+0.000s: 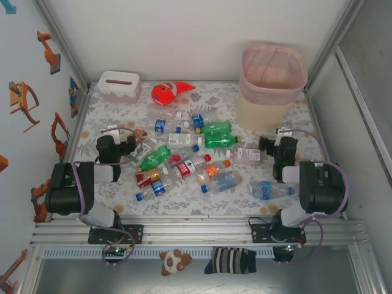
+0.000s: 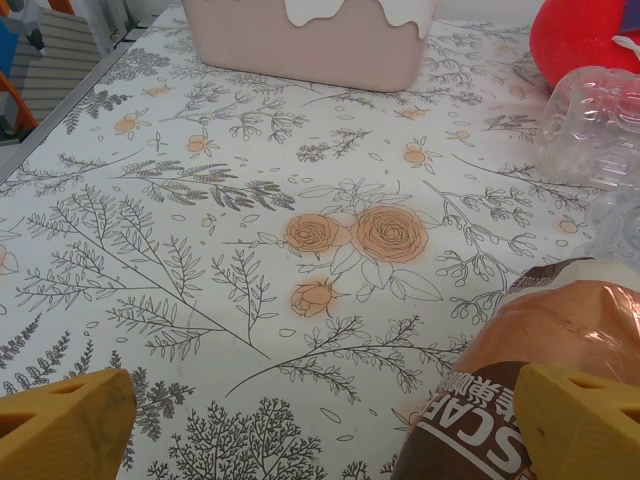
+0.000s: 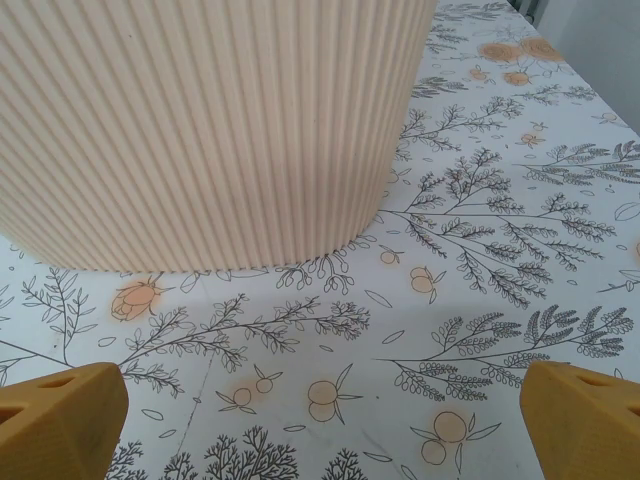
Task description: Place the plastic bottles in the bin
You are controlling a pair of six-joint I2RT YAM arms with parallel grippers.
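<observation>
The plastic bottles (image 1: 184, 156) lie on their sides in a messy pile in the middle of the flowery table (image 1: 306, 119), between the two arms. Some are clear and some are green. One bottle with a blue label (image 1: 269, 190) lies apart from the pile, near the right arm.

The bin (image 1: 271, 86) stands upright at the far right of the table, with a pink bag around its rim.

The left gripper (image 2: 320, 430) is spread wide and holds nothing. It hangs low over the table at the left edge of the pile. A bottle with a brown label (image 2: 540, 350) lies right by one yellow finger (image 2: 580, 425); I can't tell if they touch. Far ahead of it sit a pale tissue box (image 1: 119, 86) and a red fish toy (image 1: 170, 92).

The right gripper (image 3: 320, 420) is spread wide too, with only table between its fingers. It points at the bin's ribbed side, which is near.
</observation>
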